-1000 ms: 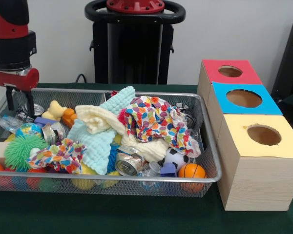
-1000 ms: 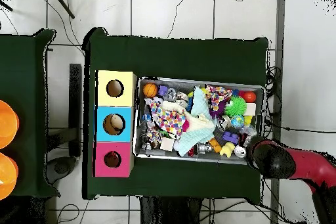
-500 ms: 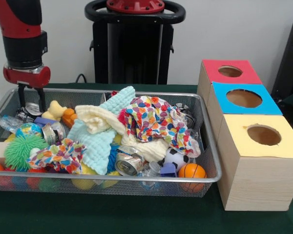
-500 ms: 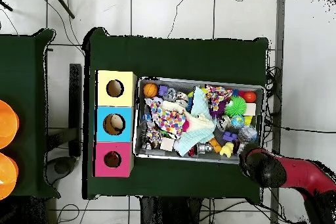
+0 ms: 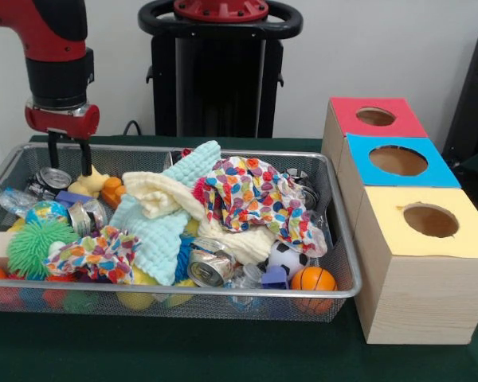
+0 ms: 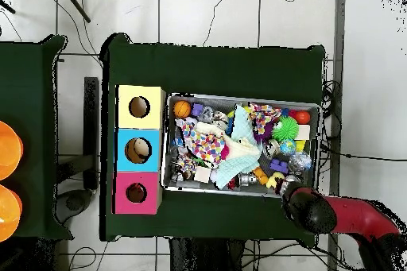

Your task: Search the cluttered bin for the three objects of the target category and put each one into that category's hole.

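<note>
Nothing looked sorted yet: wire mesh bin (image 5: pixel 334 291) was full, and the holes in the wooden block with red, blue and yellow tops (image 5: pixel 398 161) showed nothing inside. Black two-finger gripper (image 5: pixel 68 156) hung spread and empty over the bin's far corner, above a silver can (image 5: pixel 53 177). Another crushed can (image 5: pixel 209 267) lay near the front, long axis level, open end toward the camera.

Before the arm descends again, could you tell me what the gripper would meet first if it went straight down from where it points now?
Probably the silver can at the bin's back corner, or the pale yellow toy beside it; depth is unclear. The gripper is open.
</note>
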Tool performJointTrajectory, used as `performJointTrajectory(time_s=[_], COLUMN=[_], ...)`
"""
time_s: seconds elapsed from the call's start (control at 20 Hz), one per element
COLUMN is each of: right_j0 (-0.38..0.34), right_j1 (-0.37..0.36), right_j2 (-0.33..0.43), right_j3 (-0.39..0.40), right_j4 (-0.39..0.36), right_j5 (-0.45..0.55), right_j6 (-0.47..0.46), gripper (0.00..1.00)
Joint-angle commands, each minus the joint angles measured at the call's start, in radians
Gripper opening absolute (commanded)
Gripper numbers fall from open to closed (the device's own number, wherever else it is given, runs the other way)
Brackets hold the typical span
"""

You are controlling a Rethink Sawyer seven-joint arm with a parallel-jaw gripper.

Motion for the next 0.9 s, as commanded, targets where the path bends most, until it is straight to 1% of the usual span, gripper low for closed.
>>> performJointTrajectory(time_s=[0.05,0.3,0.5,0.6,0.8,0.9], right_j0=[0.041,0.084,0.113,0.121,0.135,0.144], right_j1=[0.038,0.074,0.097,0.124,0.208,0.225], right_j2=[-0.088,-0.147,-0.186,-0.201,-0.227,-0.240], right_j3=[0.034,0.033,0.025,0.012,-0.038,-0.042], right_j4=[0.010,0.018,0.035,0.041,0.056,0.066], right_j5=[-0.130,-0.200,-0.244,-0.274,-0.340,-0.367], right_j6=[0.166,0.190,0.190,0.187,0.176,0.178], gripper=[1.00,1.00,1.00,1.00,1.00,1.00])
